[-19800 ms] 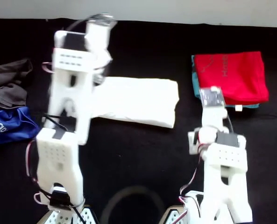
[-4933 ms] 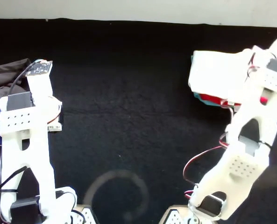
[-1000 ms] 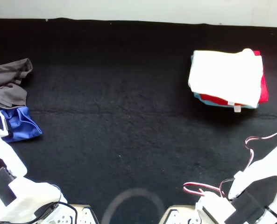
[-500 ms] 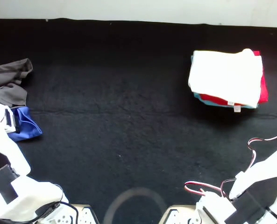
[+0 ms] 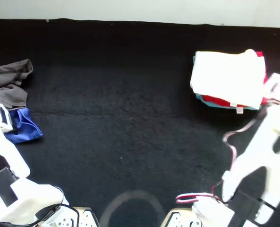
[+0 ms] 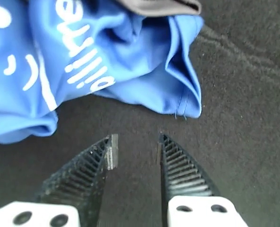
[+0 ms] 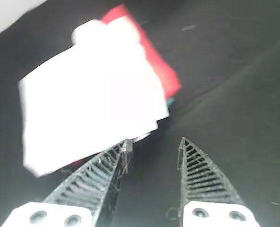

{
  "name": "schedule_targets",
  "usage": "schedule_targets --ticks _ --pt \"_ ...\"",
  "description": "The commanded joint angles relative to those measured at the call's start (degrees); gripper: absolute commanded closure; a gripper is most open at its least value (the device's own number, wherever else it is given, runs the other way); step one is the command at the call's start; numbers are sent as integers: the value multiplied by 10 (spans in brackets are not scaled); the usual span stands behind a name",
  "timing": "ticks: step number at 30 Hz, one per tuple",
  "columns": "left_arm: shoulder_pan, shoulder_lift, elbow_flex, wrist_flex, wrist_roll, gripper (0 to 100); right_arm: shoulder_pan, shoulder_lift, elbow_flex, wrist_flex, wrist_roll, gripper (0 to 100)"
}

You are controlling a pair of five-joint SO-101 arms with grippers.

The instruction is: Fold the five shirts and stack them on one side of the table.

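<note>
- The white shirt (image 5: 228, 78) tops the stack over the red shirt (image 5: 266, 92) and the teal shirt (image 5: 210, 101) on the right side of the table (image 5: 121, 94). Some twenty seconds ago it lay mid-table, so three of five look done.
- The right arm (image 5: 267, 146), parked low a second ago, has swung back up beside the stack. The right gripper (image 7: 154, 144) has its jaws apart and empty, with the tips just short of the white shirt's edge.
- The left gripper (image 6: 136, 142) is likewise spread and holds nothing. It is poised just short of the blue shirt (image 6: 83, 61), without touching it.
- The blue shirt lies crumpled at the table's left edge against the grey shirt (image 5: 7, 85) — both unfolded, and the blue one is likely next.
</note>
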Motion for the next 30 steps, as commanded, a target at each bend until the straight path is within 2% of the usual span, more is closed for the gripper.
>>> schedule_targets --ticks 1,8,12,16,19,24,30 --pt "-27 -3 -45 8 6 849 -86 -10 -36 24 1 835" --pt "-70 -3 -78 11 2 848 -196 -4 -31 44 1 835" --pt "-96 -3 -97 11 -40 848 -262 -8 -34 80 2 835" --pt "-132 4 -129 8 -75 839 -350 -8 -33 140 43 832" --pt "-144 52 -175 8 -82 772 -404 -9 -34 176 77 801" --pt "-159 197 -298 13 -82 769 -437 -9 -34 213 154 662" --pt "-177 356 -439 69 -117 769 -437 -7 -33 217 169 660"
